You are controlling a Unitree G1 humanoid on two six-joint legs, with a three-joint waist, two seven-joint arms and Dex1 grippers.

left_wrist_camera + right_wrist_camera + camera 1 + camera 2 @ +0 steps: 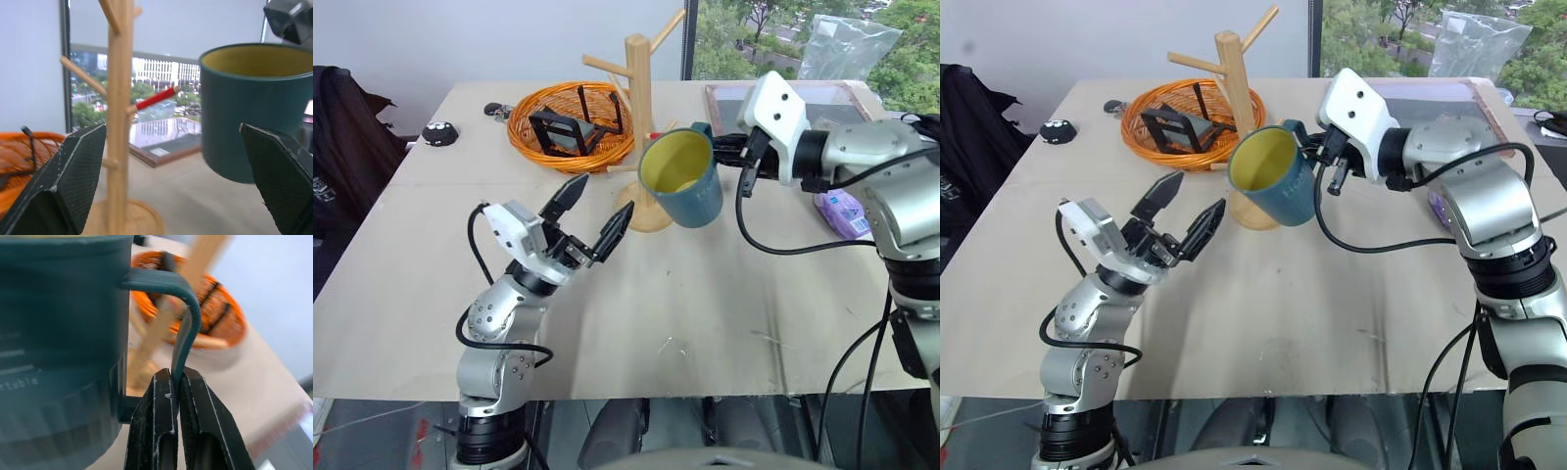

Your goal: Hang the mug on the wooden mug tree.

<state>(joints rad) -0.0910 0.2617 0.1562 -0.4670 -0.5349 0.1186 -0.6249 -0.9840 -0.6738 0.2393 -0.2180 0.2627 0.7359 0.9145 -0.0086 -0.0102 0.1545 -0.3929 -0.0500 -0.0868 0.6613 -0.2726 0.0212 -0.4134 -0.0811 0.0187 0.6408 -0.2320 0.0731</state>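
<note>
Head views: the right tool pinches the loop handle of the teal-blue ceramic mug with a yellow inside, held off the surface just in front of the pale wooden mug tree, near the far edge. The left tool is spread wide, empty.
Left wrist view: the tree's red-tipped peg points toward the mug.
Right wrist view: fingers clamped on the handle

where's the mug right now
The mug hangs off the table, held by its handle in the right gripper, just in front of the wooden mug tree.
</note>
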